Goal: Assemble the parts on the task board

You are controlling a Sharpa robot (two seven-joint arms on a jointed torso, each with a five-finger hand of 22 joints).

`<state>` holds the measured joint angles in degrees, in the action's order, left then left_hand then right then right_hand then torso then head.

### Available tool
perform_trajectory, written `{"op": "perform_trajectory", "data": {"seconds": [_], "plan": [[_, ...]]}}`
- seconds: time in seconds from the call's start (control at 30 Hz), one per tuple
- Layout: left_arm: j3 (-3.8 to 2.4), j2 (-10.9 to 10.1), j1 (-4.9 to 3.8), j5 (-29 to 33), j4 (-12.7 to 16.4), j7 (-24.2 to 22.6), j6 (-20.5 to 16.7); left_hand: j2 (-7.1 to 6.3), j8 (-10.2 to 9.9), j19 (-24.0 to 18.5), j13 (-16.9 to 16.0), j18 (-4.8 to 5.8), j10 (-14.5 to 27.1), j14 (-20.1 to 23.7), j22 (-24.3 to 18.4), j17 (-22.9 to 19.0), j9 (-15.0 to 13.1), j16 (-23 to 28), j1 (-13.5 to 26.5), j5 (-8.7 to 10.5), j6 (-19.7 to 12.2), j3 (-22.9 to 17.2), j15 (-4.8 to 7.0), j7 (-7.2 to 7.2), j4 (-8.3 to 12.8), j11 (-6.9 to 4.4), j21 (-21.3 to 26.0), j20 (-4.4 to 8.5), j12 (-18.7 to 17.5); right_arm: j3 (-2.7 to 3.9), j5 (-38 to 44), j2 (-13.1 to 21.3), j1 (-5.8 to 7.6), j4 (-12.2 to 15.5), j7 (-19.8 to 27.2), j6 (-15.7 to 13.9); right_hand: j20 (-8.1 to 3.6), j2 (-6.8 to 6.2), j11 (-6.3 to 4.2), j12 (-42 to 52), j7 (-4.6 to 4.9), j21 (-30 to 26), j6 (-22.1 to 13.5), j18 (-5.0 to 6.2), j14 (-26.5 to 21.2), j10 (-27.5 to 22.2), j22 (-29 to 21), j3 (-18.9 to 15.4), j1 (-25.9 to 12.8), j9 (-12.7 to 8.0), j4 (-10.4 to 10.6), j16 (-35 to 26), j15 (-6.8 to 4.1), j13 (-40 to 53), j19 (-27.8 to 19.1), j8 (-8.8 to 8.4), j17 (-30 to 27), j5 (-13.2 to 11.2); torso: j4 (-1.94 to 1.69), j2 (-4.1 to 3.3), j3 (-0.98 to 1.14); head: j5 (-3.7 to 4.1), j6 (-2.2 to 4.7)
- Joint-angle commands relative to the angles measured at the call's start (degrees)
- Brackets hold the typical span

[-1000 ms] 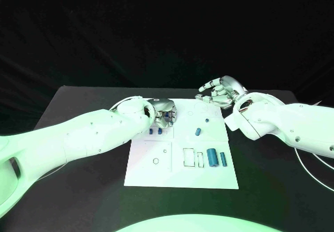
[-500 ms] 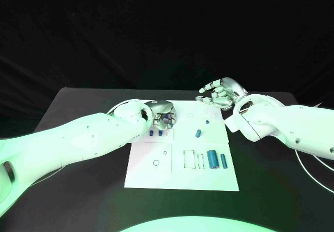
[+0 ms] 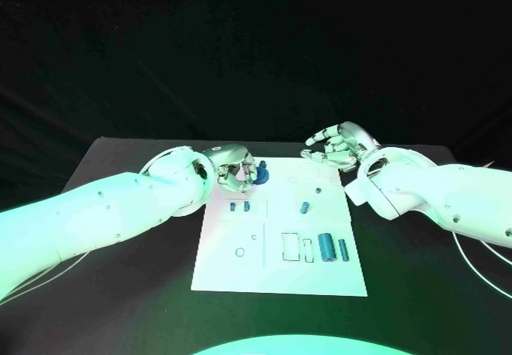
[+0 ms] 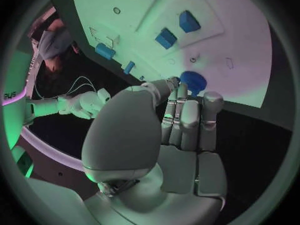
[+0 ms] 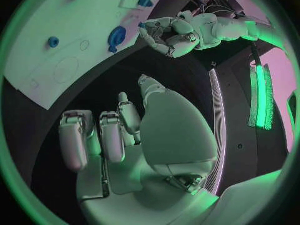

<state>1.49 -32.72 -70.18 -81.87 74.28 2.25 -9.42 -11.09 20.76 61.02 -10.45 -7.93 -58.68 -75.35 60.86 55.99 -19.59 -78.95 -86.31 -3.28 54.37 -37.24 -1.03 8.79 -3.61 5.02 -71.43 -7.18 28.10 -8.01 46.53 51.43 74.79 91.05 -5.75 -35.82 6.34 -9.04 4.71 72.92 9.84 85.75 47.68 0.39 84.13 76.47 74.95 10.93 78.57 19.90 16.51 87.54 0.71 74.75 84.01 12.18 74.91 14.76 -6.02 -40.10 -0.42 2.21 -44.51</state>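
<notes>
at the far left corner of the white board [image 3: 280, 251], a round blue part [image 3: 261, 174] lies beside the left hand's fingertips (the left wrist view shows the same blue disc [image 4: 192, 81] on the board just beyond the fingertips).

the right hand [image 3: 339, 147] hangs over the black surface [image 3: 128, 185] at the board's far right corner, fingers curled loosely and apart, holding nothing; the right wrist view shows its palm [image 5: 134, 140] bare.

on the board, two small blue blocks [image 3: 239, 207] lie side by side just near of the left hand. a short blue peg [image 3: 305, 207] lies near the board's middle, tilted, with a tiny blue piece [image 3: 318, 189] beyond it. toward the near right, a thick blue cylinder [image 3: 325, 243] and a thinner blue rod [image 3: 342, 248] lie parallel, just beside each other (both to the right of two empty rectangular outlines). drawn circles mark the near left quarter.
</notes>
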Motion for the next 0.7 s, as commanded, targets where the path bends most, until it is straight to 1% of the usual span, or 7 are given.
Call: {"op": "perform_trajectory", "data": {"seconds": [0.03,0.13,0.3,0.4,0.5,0.6,0.7], "plan": [[-0.18,-0.9,-0.05,2.4,0.3,-0.4,0.9,-0.07,-0.2,0.4,0.0,0.33,-0.3,-0.5,0.1,-0.1,0.0,-0.2,0.7,0.01,0.3,0.0,-0.12,-0.01,0.4,-0.04,-0.4,0.13,0.0,0.01,0.4,0.1,-0.03,0.0,0.7,0.2,-0.20,0.02,-0.03,0.3,-0.19,0.2,-0.1,0.59,4.5,0.2,12.8,0.3,-0.3,-0.1,-0.2,-0.1,-0.41,0.1,4.3,0.19,10.2,-0.1,0.02,-0.01,-0.07,0.05,-0.12],[-0.25,-1.7,-0.05,2.7,0.3,-0.1,2.3,-0.10,-0.3,0.3,0.0,0.32,-0.3,-0.4,0.0,-0.2,0.0,-0.1,0.9,0.01,0.3,0.1,-0.14,0.01,0.4,-0.02,-0.4,0.12,-0.1,0.01,0.4,0.1,-0.03,0.0,0.7,0.2,-0.20,0.02,-0.03,0.3,-0.19,0.2,-0.1,0.59,4.5,0.2,12.8,0.3,-0.3,-0.1,-0.2,-0.1,-0.41,0.1,4.3,0.19,10.2,-0.1,-0.06,0.01,-0.05,0.08,-0.21],[-0.25,-2.1,-0.04,3.0,-0.1,0.1,3.7,-0.12,-0.3,0.3,0.0,0.33,-0.3,-0.4,0.1,-0.3,0.1,-0.2,1.0,0.02,0.4,0.1,-0.15,0.01,0.3,-0.01,-0.4,0.10,-0.2,0.01,0.4,0.2,-0.03,0.0,0.7,0.2,-0.20,0.02,-0.03,0.3,-0.19,0.2,-0.1,0.59,4.5,0.2,12.8,0.3,-0.3,-0.1,-0.2,-0.1,-0.41,0.1,4.3,0.19,10.2,-0.1,-0.14,0.02,-0.06,0.00,-0.35],[-0.21,-2.1,-0.03,3.1,-0.5,0.1,4.2,-0.13,-0.4,0.3,0.0,0.34,-0.3,-0.4,0.1,-0.3,0.1,-0.1,1.1,0.02,0.4,0.1,-0.16,0.01,0.3,-0.01,-0.4,0.10,-0.2,0.01,0.4,0.2,-0.03,0.0,0.7,0.2,-0.20,0.02,-0.03,0.3,-0.19,0.2,-0.1,0.59,4.5,0.2,12.8,0.3,-0.3,-0.1,-0.2,-0.1,-0.41,0.1,4.3,0.19,10.2,-0.1,-0.10,0.00,-0.06,-0.11,-0.36],[-0.09,-1.8,-0.01,3.1,-0.9,0.2,4.7,-0.13,-0.4,0.3,0.0,0.34,-0.3,-0.4,0.1,-0.3,0.1,-0.1,1.1,0.02,0.4,0.1,-0.16,0.01,0.3,-0.01,-0.4,0.10,-0.2,0.01,0.4,0.1,-0.04,0.0,0.7,0.2,-0.20,0.02,-0.03,0.3,-0.19,0.2,-0.1,0.59,4.5,0.2,12.8,0.3,-0.3,-0.1,-0.2,-0.1,-0.41,0.1,4.3,0.19,10.2,-0.1,0.06,-0.06,-0.02,-0.29,-0.33],[0.11,-1.5,0.01,3.1,-1.5,0.2,4.8,-0.13,-0.4,0.3,0.0,0.34,-0.3,-0.4,0.1,-0.3,0.1,-0.1,1.2,0.02,0.4,0.1,-0.16,0.01,0.3,-0.01,-0.4,0.09,-0.2,0.01,0.4,0.1,-0.05,0.0,0.7,0.2,-0.20,0.02,-0.03,0.3,-0.19,0.2,-0.1,0.59,4.5,0.2,12.8,0.3,-0.3,-0.1,-0.2,-0.1,-0.41,0.1,4.3,0.19,10.2,-0.1,0.06,-0.08,-0.05,-0.23,-0.31],[0.34,-1.2,0.02,3.2,-2.0,0.1,4.9,-0.13,-0.4,0.3,0.0,0.34,-0.3,-0.4,0.1,-0.3,0.1,-0.1,1.2,0.02,0.4,0.1,-0.16,0.01,0.3,-0.01,-0.4,0.09,-0.2,0.01,0.4,0.1,-0.05,0.0,0.7,0.2,-0.20,0.02,-0.03,0.3,-0.19,0.2,-0.1,0.59,4.5,0.2,12.8,0.3,-0.3,-0.1,-0.2,-0.1,-0.41,0.1,4.3,0.19,10.2,-0.1,0.06,-0.05,-0.01,-0.30,-0.35]]}}
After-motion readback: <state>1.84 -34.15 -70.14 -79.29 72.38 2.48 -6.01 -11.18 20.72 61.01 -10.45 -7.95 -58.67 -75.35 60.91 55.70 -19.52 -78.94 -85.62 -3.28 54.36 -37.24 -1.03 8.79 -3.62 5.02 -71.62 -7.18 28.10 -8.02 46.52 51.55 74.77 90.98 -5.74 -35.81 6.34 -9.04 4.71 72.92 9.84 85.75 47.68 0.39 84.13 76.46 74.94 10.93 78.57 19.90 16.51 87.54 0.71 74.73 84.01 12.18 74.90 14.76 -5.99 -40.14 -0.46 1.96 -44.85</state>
